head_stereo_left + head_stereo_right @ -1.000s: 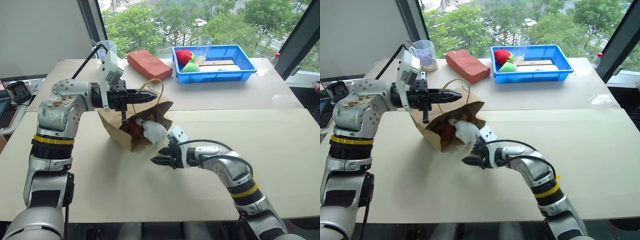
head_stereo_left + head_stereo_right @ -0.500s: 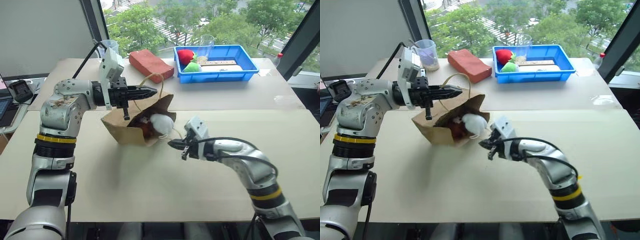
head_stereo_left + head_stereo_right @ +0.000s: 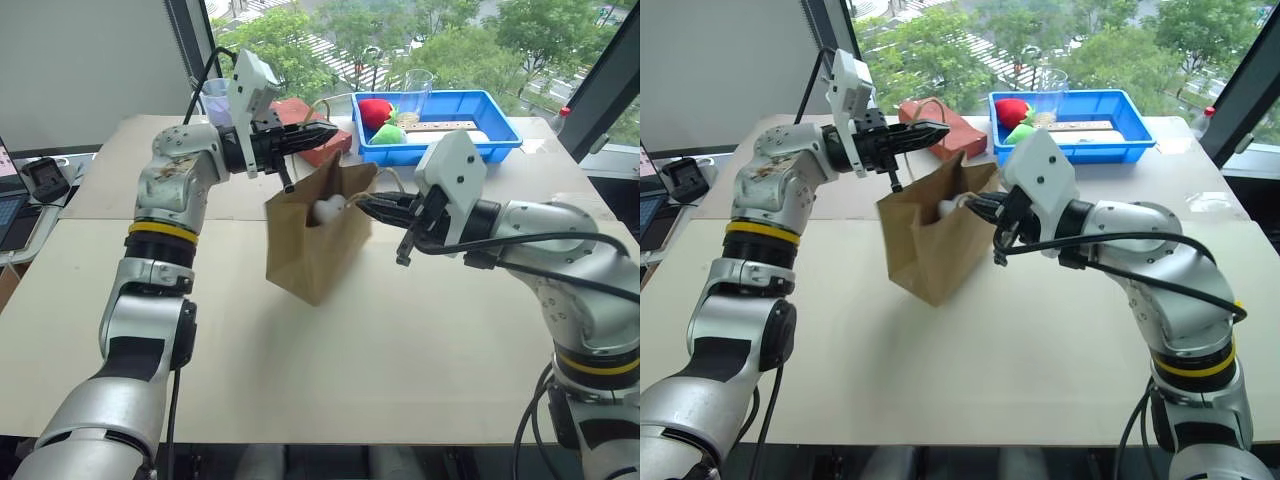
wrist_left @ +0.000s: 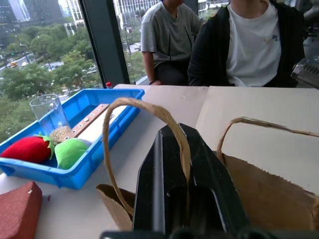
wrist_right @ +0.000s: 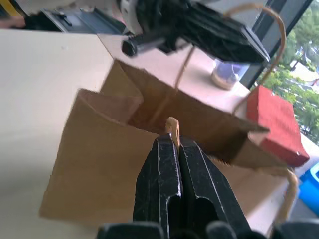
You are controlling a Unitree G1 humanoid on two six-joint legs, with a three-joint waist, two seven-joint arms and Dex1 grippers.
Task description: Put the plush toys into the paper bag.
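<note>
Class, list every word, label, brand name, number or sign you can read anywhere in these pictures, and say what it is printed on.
No readable text anywhere.
paper bag: plain brown, no print.
blue tray: no label.
red-brown block: unmarked.
white shirt of a seated person: a small mark, too small to read.

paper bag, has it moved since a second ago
Yes. The paper bag lay tipped on the table; now it hangs upright from both grippers, raised and nearer the blue tray.
</note>
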